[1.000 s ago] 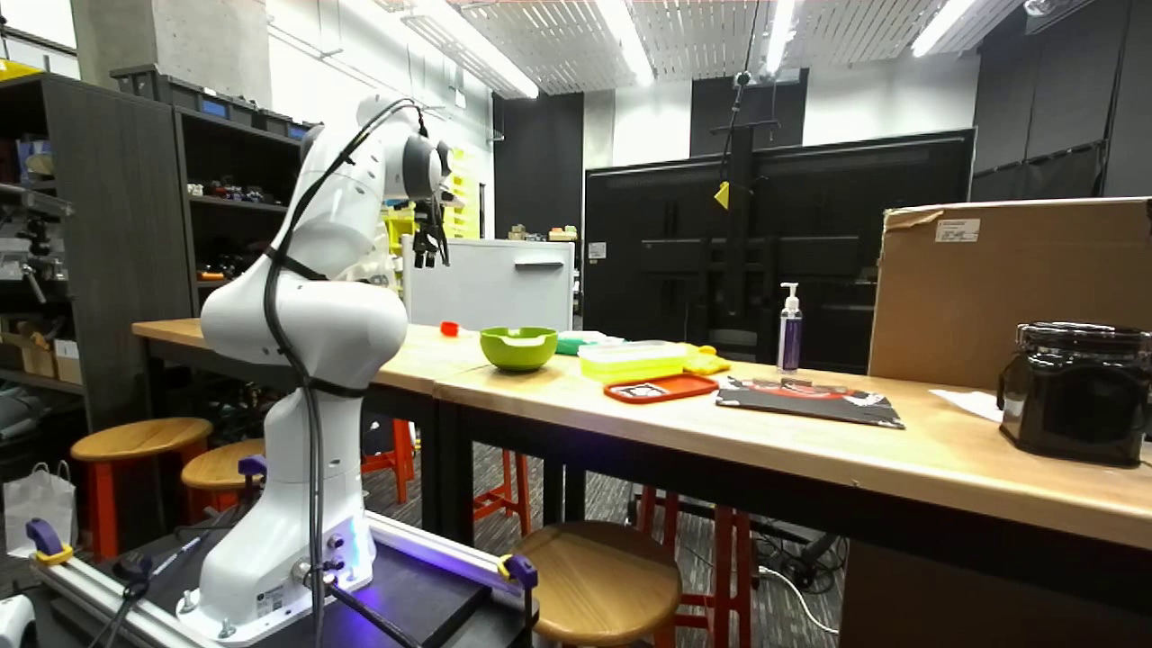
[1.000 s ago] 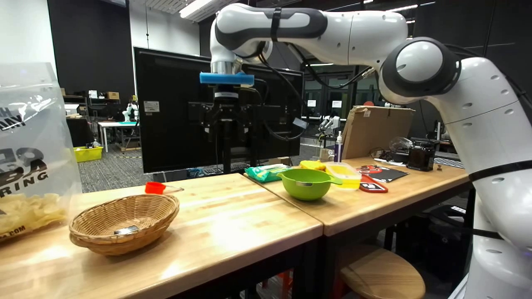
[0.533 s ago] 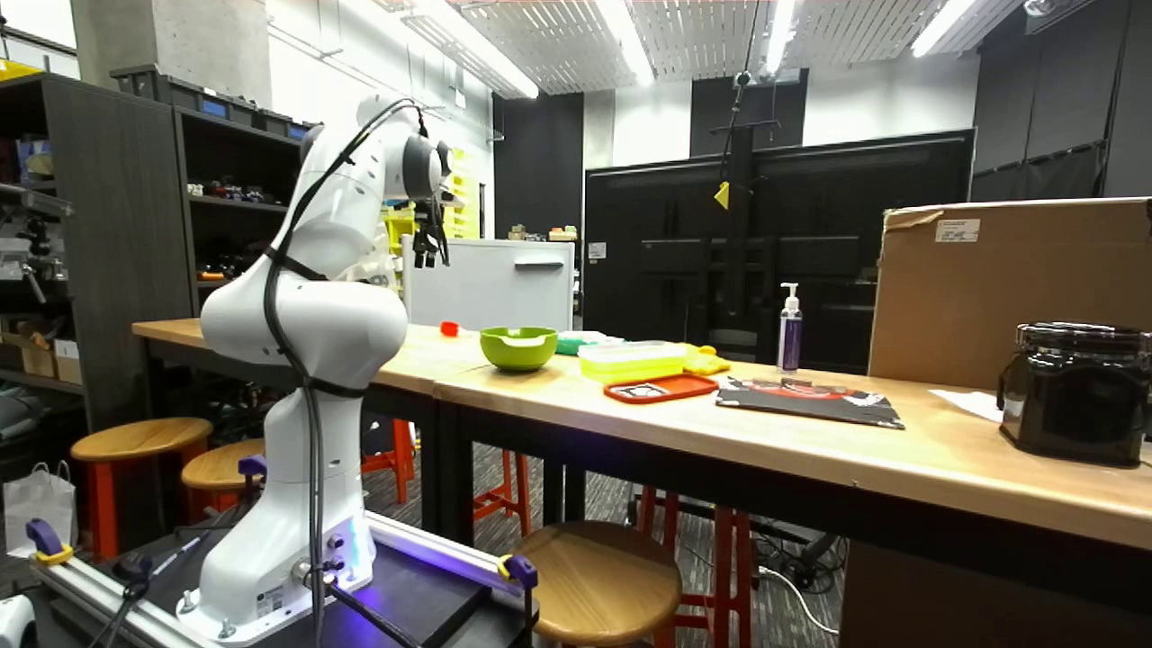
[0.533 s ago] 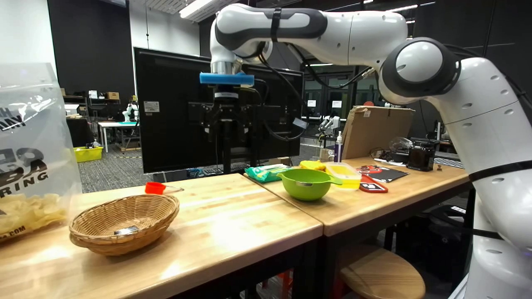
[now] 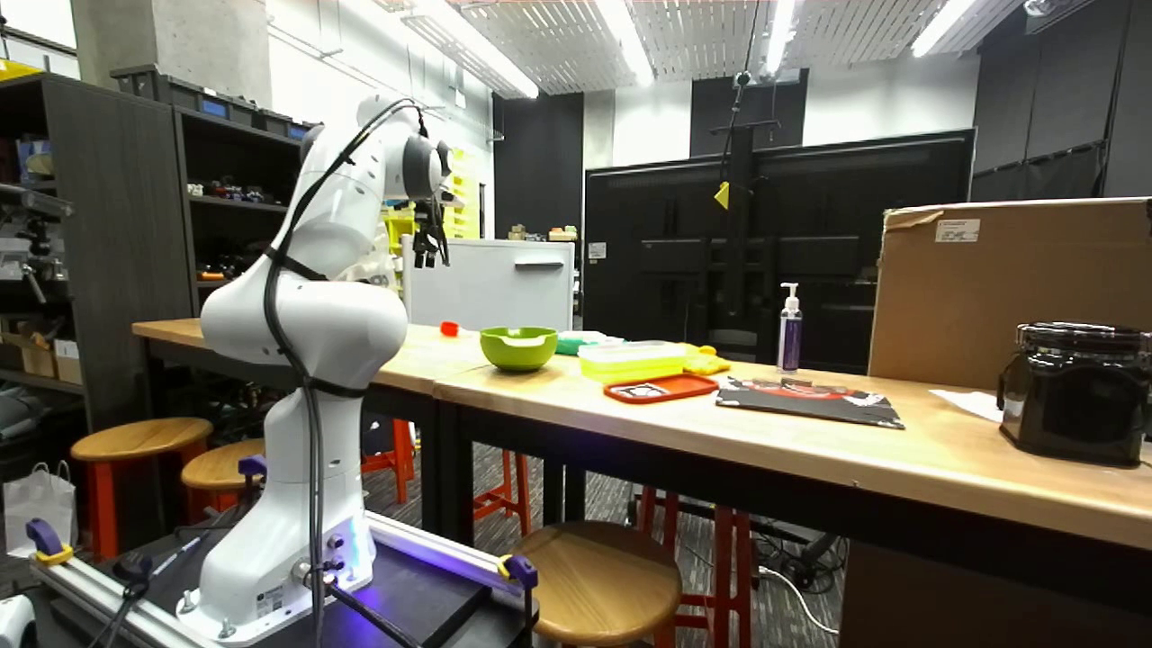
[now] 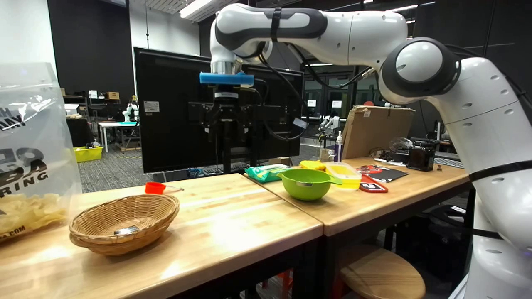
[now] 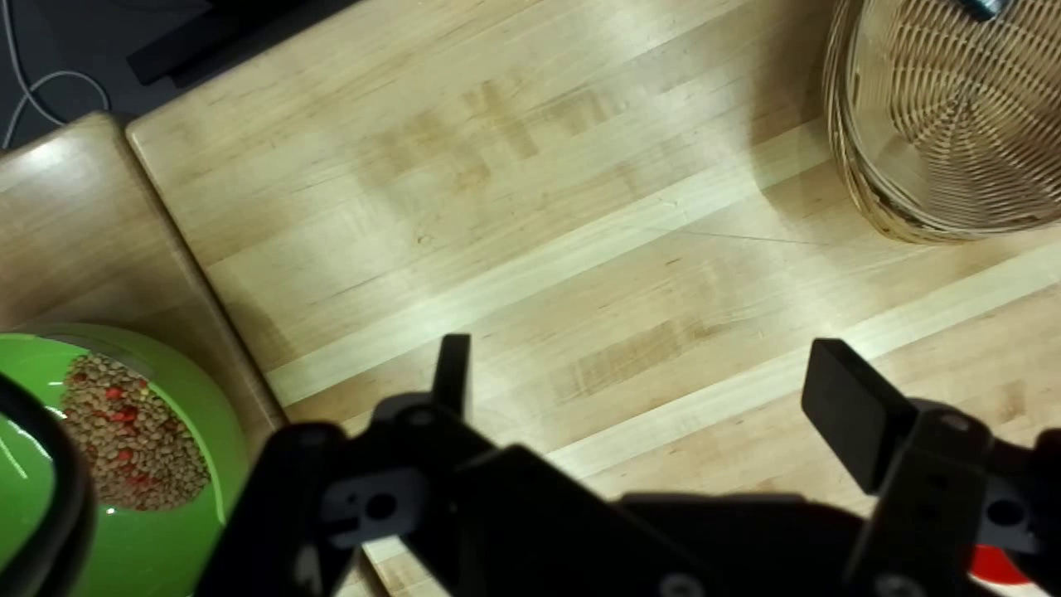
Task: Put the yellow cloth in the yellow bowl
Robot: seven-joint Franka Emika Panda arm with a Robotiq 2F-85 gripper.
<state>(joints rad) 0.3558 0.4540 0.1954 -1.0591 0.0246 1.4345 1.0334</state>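
Observation:
A crumpled yellow cloth [image 5: 707, 362] lies on the table behind a yellow, bowl-like rectangular container [image 5: 632, 364]. In an exterior view the cloth [image 6: 312, 165] lies between a green packet and this yellow container [image 6: 348, 179]. No round yellow bowl shows; the round bowl [image 6: 306, 187] is green, and in the wrist view the green bowl [image 7: 195, 373] holds brown and red bits. My gripper [image 6: 226, 135] hangs high above the table, pointing down, away from the cloth. In the wrist view the gripper [image 7: 642, 381] is open with nothing between its fingers. The cloth is out of the wrist view.
A wicker basket [image 6: 124, 224] with a small dark object stands near a clear bag [image 6: 33, 158]. A red cup [image 6: 155, 188] lies behind it. A green packet [image 6: 266, 172], red tray [image 6: 373, 185], pump bottle [image 6: 338, 149] and dark jar [image 5: 1075, 396] also stand on the tables.

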